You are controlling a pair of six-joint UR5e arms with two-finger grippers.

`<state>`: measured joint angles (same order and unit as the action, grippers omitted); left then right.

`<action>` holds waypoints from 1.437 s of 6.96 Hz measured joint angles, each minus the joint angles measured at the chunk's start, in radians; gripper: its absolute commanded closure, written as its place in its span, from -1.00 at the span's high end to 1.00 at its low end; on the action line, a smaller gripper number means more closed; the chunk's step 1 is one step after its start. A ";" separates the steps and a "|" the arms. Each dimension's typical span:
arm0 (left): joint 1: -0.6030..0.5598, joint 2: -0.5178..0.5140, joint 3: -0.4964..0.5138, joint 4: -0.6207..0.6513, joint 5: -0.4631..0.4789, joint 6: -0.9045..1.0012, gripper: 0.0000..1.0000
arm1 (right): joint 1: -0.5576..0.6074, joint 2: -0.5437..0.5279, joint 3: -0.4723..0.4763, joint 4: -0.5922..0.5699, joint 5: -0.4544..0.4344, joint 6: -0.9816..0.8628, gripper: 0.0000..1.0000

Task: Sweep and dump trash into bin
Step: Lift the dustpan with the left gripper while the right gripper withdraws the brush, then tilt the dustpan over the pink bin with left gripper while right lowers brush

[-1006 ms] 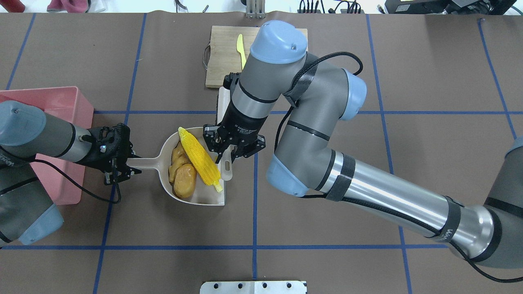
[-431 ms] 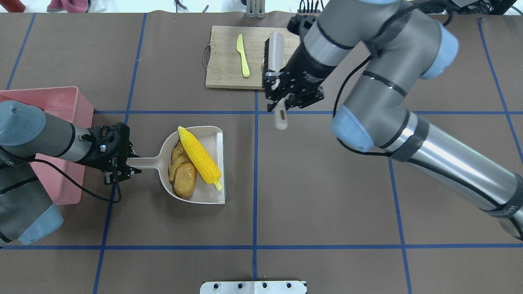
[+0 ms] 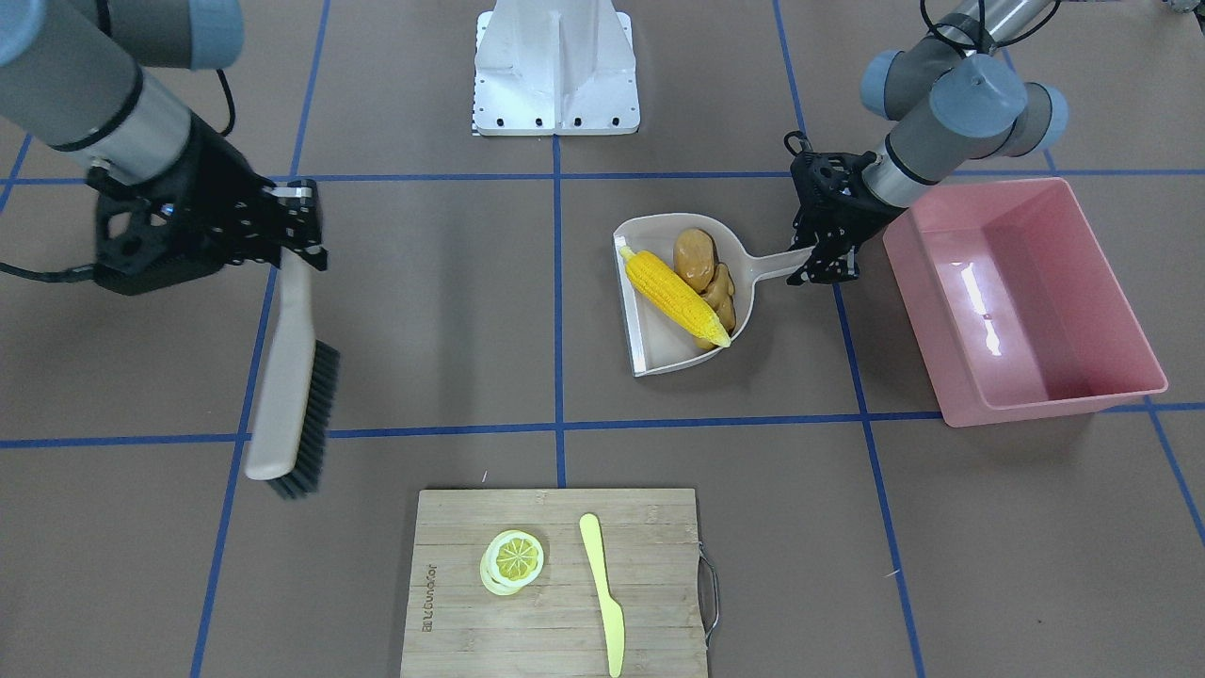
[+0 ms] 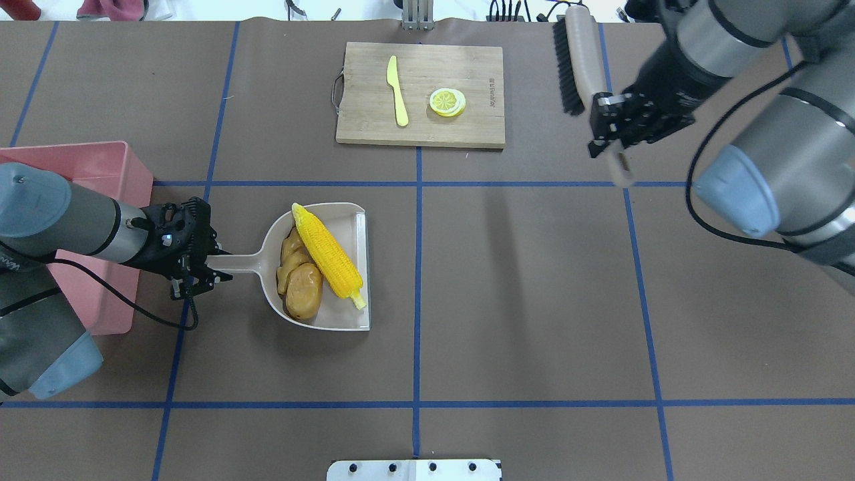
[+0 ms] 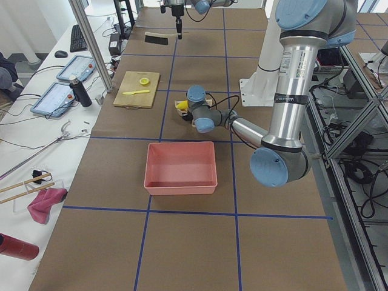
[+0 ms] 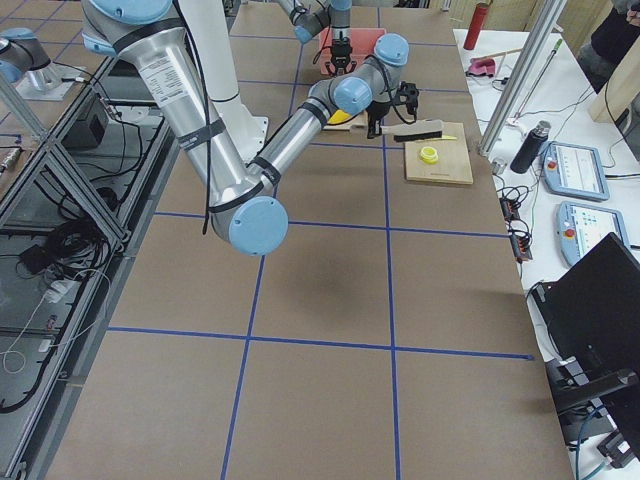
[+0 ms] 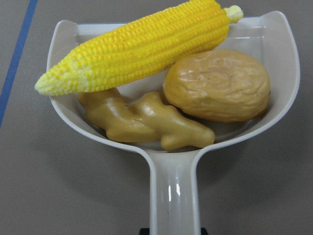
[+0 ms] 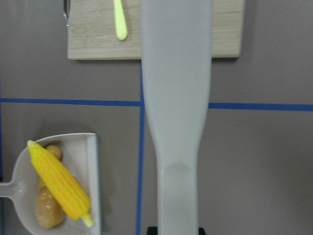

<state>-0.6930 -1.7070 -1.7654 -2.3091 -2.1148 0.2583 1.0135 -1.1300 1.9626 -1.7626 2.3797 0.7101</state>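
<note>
The corn cob (image 4: 328, 259), the potato (image 4: 304, 300) and the ginger root (image 4: 290, 257) lie in the beige dustpan (image 4: 351, 321) on the table. They also fill the left wrist view: corn (image 7: 137, 46), potato (image 7: 216, 85), ginger (image 7: 146, 120). My left gripper (image 4: 200, 267) is shut on the dustpan's handle (image 4: 237, 262). The pink bin (image 3: 1021, 301) stands just beside that gripper and looks empty. My right gripper (image 4: 618, 137) is shut on a beige brush (image 4: 584, 57), held in the air at the table's far right.
A wooden cutting board (image 4: 467, 130) at the far middle carries a pale yellow knife (image 4: 397, 90) and a lemon slice (image 4: 447, 102). Blue tape lines grid the brown table. A white mount plate (image 3: 555, 66) sits by the robot's base.
My right arm has lifted the brush away from the dustpan and swung it up and to the far right. The left gripper, the dustpan and the three foods have stayed put.
</note>
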 measured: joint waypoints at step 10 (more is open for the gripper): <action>-0.440 0.388 -0.187 -0.196 -0.087 -0.271 -1.00 | 0.088 -0.368 -0.077 -0.001 -0.120 -0.298 -1.00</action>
<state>-1.1332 -1.3192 -1.9520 -2.5056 -2.2016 -0.0128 1.1014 -1.4981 1.8856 -1.7636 2.2592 0.4121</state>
